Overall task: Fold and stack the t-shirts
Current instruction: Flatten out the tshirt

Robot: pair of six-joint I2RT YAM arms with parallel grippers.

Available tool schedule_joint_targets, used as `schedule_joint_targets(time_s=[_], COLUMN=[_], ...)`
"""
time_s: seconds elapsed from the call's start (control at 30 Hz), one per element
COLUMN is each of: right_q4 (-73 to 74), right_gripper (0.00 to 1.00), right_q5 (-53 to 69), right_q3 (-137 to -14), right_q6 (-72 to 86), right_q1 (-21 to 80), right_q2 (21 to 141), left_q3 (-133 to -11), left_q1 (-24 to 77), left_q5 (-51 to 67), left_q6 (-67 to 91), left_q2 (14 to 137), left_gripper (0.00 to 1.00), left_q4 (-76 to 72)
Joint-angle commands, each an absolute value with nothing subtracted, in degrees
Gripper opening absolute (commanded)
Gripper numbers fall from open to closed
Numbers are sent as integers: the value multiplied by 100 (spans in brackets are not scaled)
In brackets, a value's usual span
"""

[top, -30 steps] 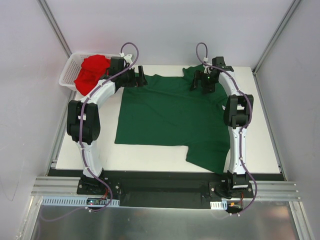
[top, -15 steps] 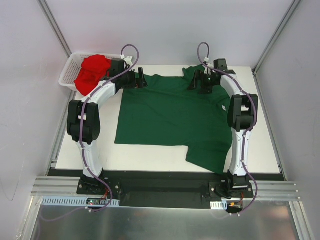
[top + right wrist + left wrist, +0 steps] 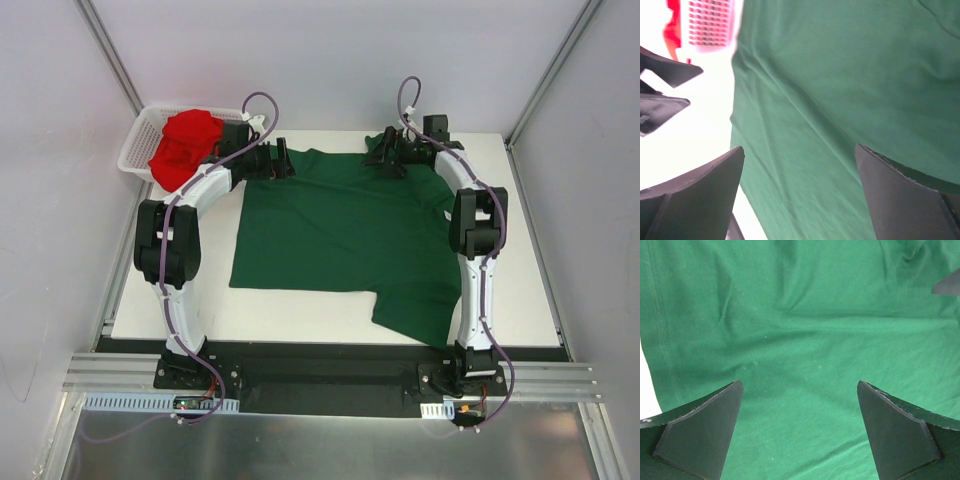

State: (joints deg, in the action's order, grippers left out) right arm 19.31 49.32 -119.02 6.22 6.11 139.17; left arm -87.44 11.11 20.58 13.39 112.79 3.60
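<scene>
On the white table (image 3: 200, 310), a dark green t-shirt (image 3: 340, 225) lies spread nearly flat, filling the middle of the surface; one sleeve trails toward 5 o'clock, close to the right arm's base, so the cloth seems laid out for folding rather than folded yet. Both arms reach across to the shirt's far edge at 12 o'clock. The left gripper (image 3: 281, 160) hangs over the far corner at about 11 o'clock, and the right gripper (image 3: 385, 155) over the bunched cloth at about 1 o'clock, a matched spread that looks set for taking the far edge at two points and drawing it toward 6 o'clock. Each wrist view shows fingers standing wide apart with only green fabric between them; neither holds anything, and whether the tips touch the cloth cannot be told. Beyond, at 10 o'clock off the table's corner, a white basket (image 3: 135, 150) holds the red t-shirt (image 3: 185, 140) in a crumpled heap, apparently waiting its turn; no stack exists.
</scene>
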Motion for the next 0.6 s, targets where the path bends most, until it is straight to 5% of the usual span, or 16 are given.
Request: schedule_joint_targets(time_s=[0.0, 0.57], right_q4=[1206, 1361], right_gripper=[96, 96], right_q5=[5765, 5660], right_q3=[-12349, -12384], right_q6=[1695, 1925], right_q1=[536, 413], right_q2=[14334, 14563], left_q3=[-8675, -8648], left_q1=[1046, 1046], left_q5=[2153, 2153], left_q6=[1301, 1318], left_q2=[10934, 10986], left_gripper=[99, 99], left_q4=[132, 70])
